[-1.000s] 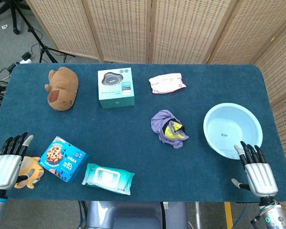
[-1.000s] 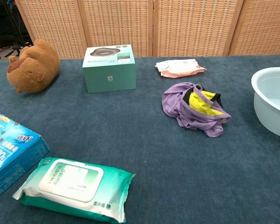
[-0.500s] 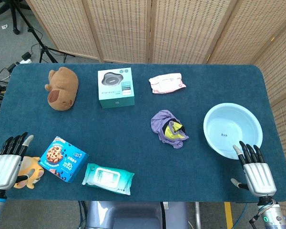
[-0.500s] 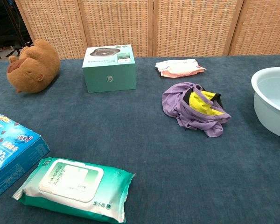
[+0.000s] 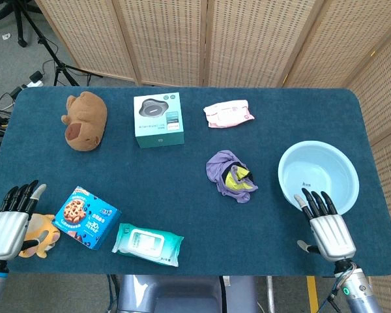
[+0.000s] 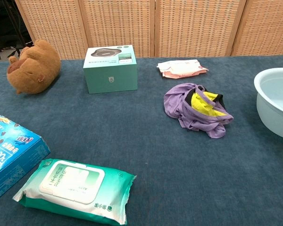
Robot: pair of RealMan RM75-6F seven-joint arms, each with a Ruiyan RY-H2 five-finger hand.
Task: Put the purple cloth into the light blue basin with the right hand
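The purple cloth, crumpled with a yellow patch showing, lies on the blue table right of centre. The light blue basin stands empty to its right. My right hand hovers at the table's front right, its fingers spread and overlapping the basin's near rim, holding nothing. My left hand is at the front left corner, fingers apart and empty. Neither hand appears in the chest view.
A brown plush, a teal box and a pink wipes pack lie along the back. A blue cookie box, a green wipes pack and a small orange toy sit at the front left.
My right hand has moved left and forward, from beside the basin's right front to over its near rim. The cloth, the basin and my left hand have not moved.
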